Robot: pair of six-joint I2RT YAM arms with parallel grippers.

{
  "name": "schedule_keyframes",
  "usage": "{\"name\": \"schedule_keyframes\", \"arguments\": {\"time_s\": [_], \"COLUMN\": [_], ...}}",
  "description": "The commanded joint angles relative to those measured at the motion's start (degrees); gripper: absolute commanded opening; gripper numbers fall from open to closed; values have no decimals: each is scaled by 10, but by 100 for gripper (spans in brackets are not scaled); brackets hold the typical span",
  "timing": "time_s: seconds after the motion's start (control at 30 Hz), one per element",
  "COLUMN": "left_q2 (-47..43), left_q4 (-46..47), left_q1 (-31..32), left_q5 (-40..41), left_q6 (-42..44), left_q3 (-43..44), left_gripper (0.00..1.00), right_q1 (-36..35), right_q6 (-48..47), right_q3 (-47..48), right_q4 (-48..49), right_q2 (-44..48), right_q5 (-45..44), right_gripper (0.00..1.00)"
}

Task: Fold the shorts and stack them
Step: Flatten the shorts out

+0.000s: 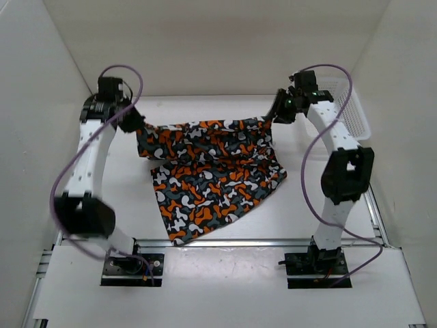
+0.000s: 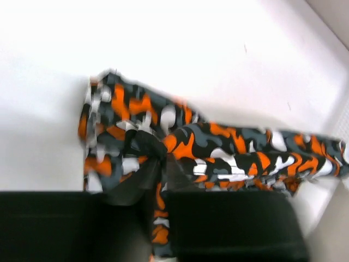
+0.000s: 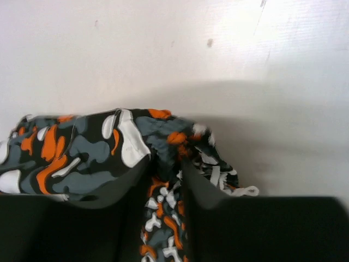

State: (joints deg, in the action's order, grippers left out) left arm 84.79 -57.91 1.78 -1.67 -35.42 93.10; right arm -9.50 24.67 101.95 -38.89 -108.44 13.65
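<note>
**A:** Where are our soft shorts with the orange, black, grey and white blotch print [image 1: 212,171]?

**B:** The far edge is stretched between both arms, and the rest lies on the white worktop [image 1: 300,212]. The left end effector [image 2: 161,164] is closed on the cloth. The right end effector [image 3: 166,164] has cloth between its jaws, but we cannot tell if it clamps.

**A:** Then we should lower both corners level, with the edge taut.

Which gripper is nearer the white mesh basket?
The right gripper, with one end of the shorts between its fingers, just beside the basket; the left gripper holds the opposite end, far from it.
</note>
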Motion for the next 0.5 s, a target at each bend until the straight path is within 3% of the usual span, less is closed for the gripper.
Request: {"name": "schedule_keyframes", "arguments": {"time_s": [0.0,0.03,0.07,0.1,0.17,0.27,0.3,0.37,0.47], "left_q2": [130,208,248,285,371,382,369,335,265], "left_q4": [21,6,-12,-33,-93,-103,-88,-71,-44], "left_q1": [-29,-35,-35,-41,-42,-42,-42,-47,-47], "left_q5": [52,52,42,36,36,46,51,57,57], "left_q6": [18,24,24,24,30,30,30,30,30], "left_q3": [108,178,220,264,389,434,421,352,251], "left_gripper": [29,65,86,98,100,100,100,100,97], "right_q1": [15,15,15,15,15,15,15,-1,-24], "right_q6": [-23,-16,-16,-16,-10,-10,-17,-17,-17], "right_q3": [90,90,90,77,25,-41,-80,-120,-159], "right_q4": [-3,-3,3,3,26,48,53,65,78], "right_q2": [-70,-77,-77,-77,-46,3,23,39,45], "right_q5": [-19,-19,-25,-47,-71,-79,-79,-79,-62], "right_gripper": [66,76,80,88,88,72,64,36,16]}}
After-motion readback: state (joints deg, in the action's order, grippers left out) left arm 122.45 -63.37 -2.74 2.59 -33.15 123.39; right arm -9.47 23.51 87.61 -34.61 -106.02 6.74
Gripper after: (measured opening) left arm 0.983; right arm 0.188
